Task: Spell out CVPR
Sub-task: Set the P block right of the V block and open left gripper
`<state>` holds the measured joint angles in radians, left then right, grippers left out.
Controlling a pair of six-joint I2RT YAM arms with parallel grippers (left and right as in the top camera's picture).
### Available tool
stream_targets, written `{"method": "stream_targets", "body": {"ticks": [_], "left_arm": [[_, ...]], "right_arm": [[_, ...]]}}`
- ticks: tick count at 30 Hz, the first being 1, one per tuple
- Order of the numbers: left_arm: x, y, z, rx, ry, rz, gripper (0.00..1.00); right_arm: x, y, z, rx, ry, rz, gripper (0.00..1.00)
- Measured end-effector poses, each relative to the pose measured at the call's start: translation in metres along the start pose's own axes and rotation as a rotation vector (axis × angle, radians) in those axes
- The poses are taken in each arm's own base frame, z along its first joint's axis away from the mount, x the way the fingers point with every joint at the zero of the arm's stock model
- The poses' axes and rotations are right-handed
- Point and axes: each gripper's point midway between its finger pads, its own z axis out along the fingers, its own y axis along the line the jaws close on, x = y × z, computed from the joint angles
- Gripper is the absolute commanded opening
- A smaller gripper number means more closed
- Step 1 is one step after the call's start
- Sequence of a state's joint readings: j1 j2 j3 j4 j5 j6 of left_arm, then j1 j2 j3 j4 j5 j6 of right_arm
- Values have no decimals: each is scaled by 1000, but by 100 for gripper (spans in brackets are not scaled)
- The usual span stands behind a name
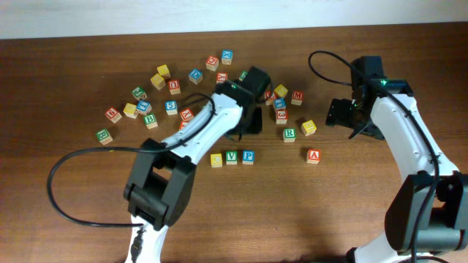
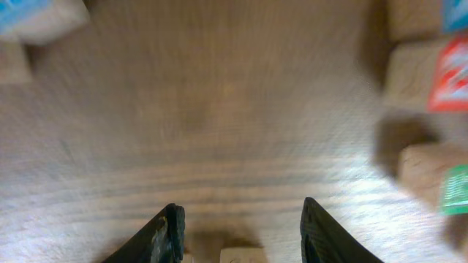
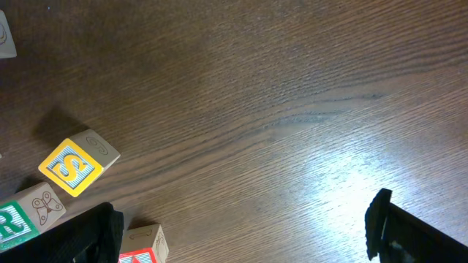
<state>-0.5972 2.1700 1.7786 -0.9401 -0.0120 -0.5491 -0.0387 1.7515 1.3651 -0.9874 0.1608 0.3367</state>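
Near the table's front middle, three cubes stand in a row: a yellow-faced cube point(image 1: 216, 159), the green V point(image 1: 232, 157) and the blue P point(image 1: 248, 156). The green R point(image 1: 289, 134) sits apart to the right and shows at the left edge of the right wrist view point(image 3: 10, 223). My left gripper point(image 1: 248, 126) hangs just behind the row. Its jaws point(image 2: 241, 228) are open, and a bare wooden cube top point(image 2: 243, 256) peeks between them without touching either finger. My right gripper point(image 1: 341, 115) stands wide open point(image 3: 241, 234) over bare table, right of the R.
Many other letter cubes lie scattered across the back left and middle point(image 1: 170, 107). A yellow S cube point(image 3: 71, 166) sits next to the R, and a red A cube point(image 1: 313, 155) lies in front of it. A black cable point(image 1: 73, 157) loops at the left.
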Motion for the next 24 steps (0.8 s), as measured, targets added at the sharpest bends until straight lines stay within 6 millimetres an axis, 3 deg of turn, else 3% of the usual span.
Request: {"method": "stream_targets", "body": {"ticks": [3,7,8,9,10,13,14,15,18,20,24], "left_arm": [[-31,6,-27,20,-55,-32,43],[-66,55,-62,-2,-81,-147,45],[-72,81,-67,-22,-74,-199,61],[-75,106,-68,-42,-61,-248,99],[-74,136,-70,-69,-37,-303,99],[-76,174,-72,-95,-26,-376,99],[-77,204,-75,-112,-24,-440,99],[-76,219,-77,-123,-19,-470,99],[-73,242,-79,-136,-9,-520,99],[-72,256,-81,-143,-10,-549,99],[-72,262,-82,-145,-12,-562,99]], "right_arm": [[0,0,0,0,0,0,98],[0,0,0,0,0,0,98],[0,0,0,0,0,0,98],[0,0,0,0,0,0,98],[0,0,0,0,0,0,98],[-1,0,0,-1,-3,1,98],[-6,2,0,-8,-25,5,98],[-11,4,0,-16,-45,8,98],[-5,14,-1,-77,-13,5,98],[0,32,-3,-184,18,3,98],[9,66,-13,-378,76,-2,98]]}}
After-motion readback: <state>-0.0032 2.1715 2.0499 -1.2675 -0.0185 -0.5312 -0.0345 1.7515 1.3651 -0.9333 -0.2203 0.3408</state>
